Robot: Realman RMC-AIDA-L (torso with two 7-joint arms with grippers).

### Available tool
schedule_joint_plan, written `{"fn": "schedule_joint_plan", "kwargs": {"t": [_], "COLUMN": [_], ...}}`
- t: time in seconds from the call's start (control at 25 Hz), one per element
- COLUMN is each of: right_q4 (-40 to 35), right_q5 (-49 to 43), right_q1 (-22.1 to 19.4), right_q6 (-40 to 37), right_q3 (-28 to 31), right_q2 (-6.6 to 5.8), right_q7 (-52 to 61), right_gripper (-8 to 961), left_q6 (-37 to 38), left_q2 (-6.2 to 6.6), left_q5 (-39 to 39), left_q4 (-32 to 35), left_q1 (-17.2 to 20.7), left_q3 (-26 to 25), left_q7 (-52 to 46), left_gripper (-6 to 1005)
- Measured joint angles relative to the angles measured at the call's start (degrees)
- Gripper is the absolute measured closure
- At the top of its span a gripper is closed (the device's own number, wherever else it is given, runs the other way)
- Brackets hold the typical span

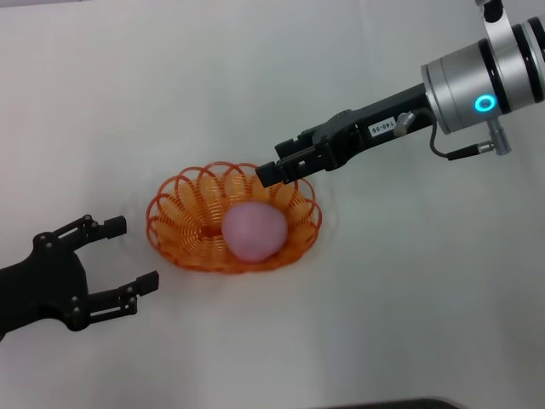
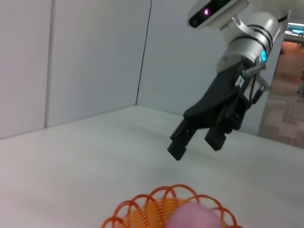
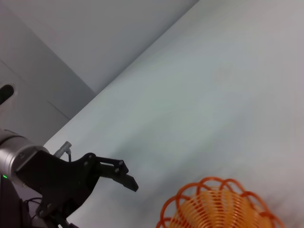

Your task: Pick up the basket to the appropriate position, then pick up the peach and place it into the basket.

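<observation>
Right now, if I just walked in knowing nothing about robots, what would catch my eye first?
Probably the bright orange wire basket in the middle of the white table, with a pink peach sitting inside it. Above its far rim hangs the right hand, empty. The left hand hovers open beside the basket, apart from it.

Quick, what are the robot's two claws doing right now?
Left gripper: open, empty, beside the orange wire-loop basket.
Right gripper: open, empty, above the basket's rim; the round pink peach lies inside.
</observation>
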Motion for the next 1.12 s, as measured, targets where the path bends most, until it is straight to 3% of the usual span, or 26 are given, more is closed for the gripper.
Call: {"fn": "schedule_joint_plan", "kwargs": {"t": [0.28,0.6,1.12], "right_q4": [0.1,-0.2,3.3], "right_q5": [4.7,9.8,9.1], "right_q1": [-3.7,-13.7,-27.3], "right_q6": [-1.7,-8.8,-9.4], "right_q3": [0.9,8.2,15.5], "right_q2": [-0.49,-0.91,-1.18], "right_q7": [-6.9,-25.9,-52.3], "right_gripper": [178,180,182], "left_q6": [0.6,1.1,2.8], "left_q2": [0.04,0.20,0.19], "left_q5": [-0.6,-0.6,0.8], "left_q4": [-1.2,-2.2,-3.8], "left_q1": [0.0,0.2,0.5], "left_q3": [-1.6,-2.9,-2.7], "left_q7": [0.0,0.3,0.3], "left_gripper": [112,111,112]}}
